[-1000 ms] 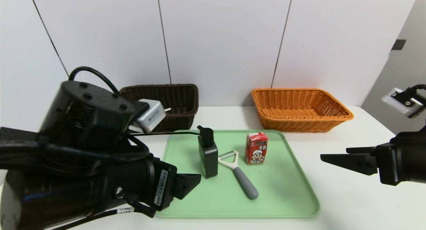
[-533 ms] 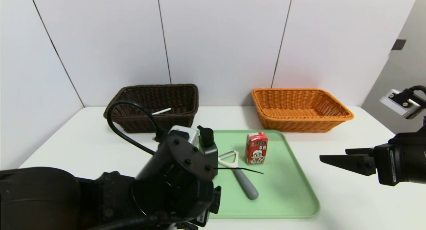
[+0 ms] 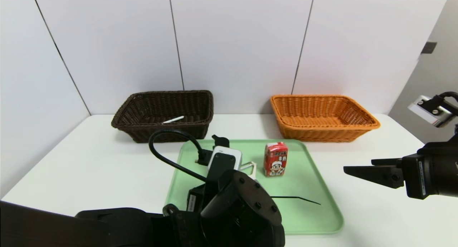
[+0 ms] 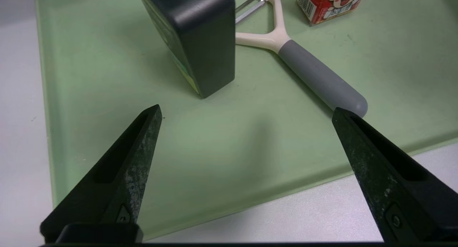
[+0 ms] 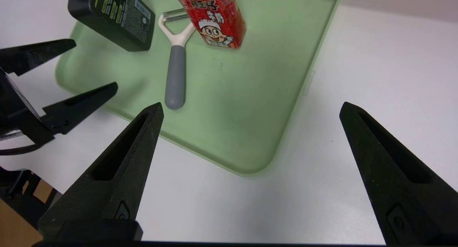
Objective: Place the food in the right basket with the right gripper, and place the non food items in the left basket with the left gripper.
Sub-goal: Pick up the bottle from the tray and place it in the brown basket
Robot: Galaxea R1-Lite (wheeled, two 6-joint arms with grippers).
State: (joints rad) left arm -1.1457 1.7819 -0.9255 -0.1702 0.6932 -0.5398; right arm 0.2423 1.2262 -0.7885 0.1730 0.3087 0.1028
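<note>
left gripper spread, empty, over tray's near edge | right gripper spread, empty, beyond tray's right edge

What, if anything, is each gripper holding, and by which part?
Nothing. The left gripper is open over the green tray; the right gripper is open and empty beside it.

Head view high, facing forward-down, both wrist views close, sharing green tray

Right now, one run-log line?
left gripper: open, above tray | right gripper: open, parked | pen: in brown basket | carton: on tray
</note>
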